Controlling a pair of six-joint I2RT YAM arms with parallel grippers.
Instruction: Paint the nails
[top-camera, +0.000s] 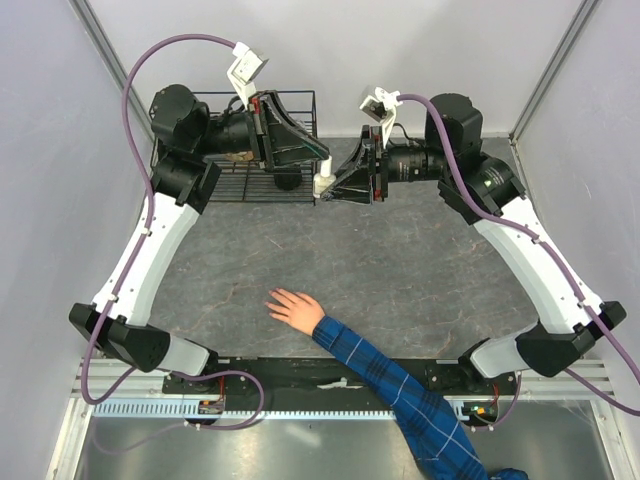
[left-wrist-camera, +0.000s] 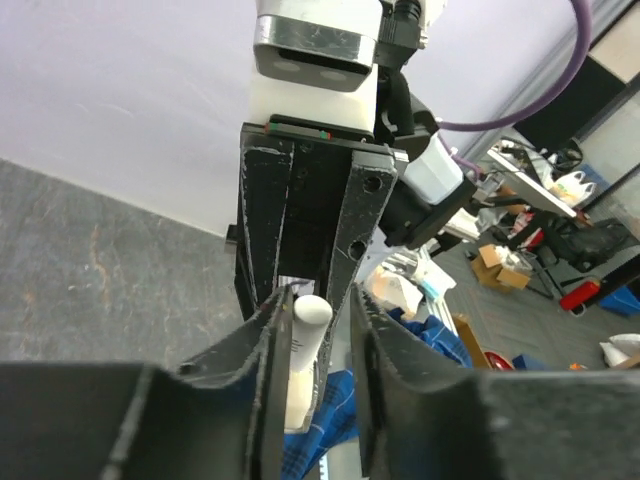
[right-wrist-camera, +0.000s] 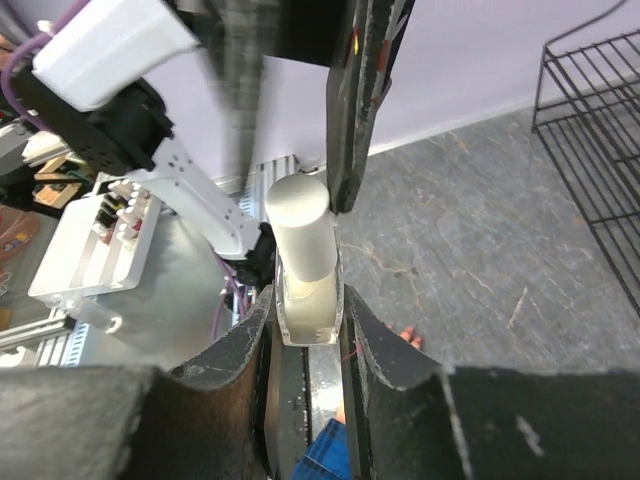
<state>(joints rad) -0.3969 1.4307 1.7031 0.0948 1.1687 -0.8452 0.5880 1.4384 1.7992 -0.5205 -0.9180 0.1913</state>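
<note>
A bare hand (top-camera: 295, 308) in a blue plaid sleeve (top-camera: 400, 390) lies palm down on the grey table, well in front of both grippers. Its nails are too small to make out. Fingertips (right-wrist-camera: 410, 338) show in the right wrist view. My right gripper (right-wrist-camera: 307, 297) is shut on a small clear bottle (right-wrist-camera: 308, 305) with a white cap (right-wrist-camera: 300, 225), held in the air at the back centre (top-camera: 322, 183). My left gripper (left-wrist-camera: 318, 300) faces it, its jaws astride the cap (left-wrist-camera: 308, 320). One finger touches the cap. A gap remains at the other.
A black wire rack (top-camera: 215, 190) stands at the back left under the left arm, its corner (right-wrist-camera: 590, 120) also showing in the right wrist view. Both arm bases sit on the black rail (top-camera: 300, 370) at the near edge.
</note>
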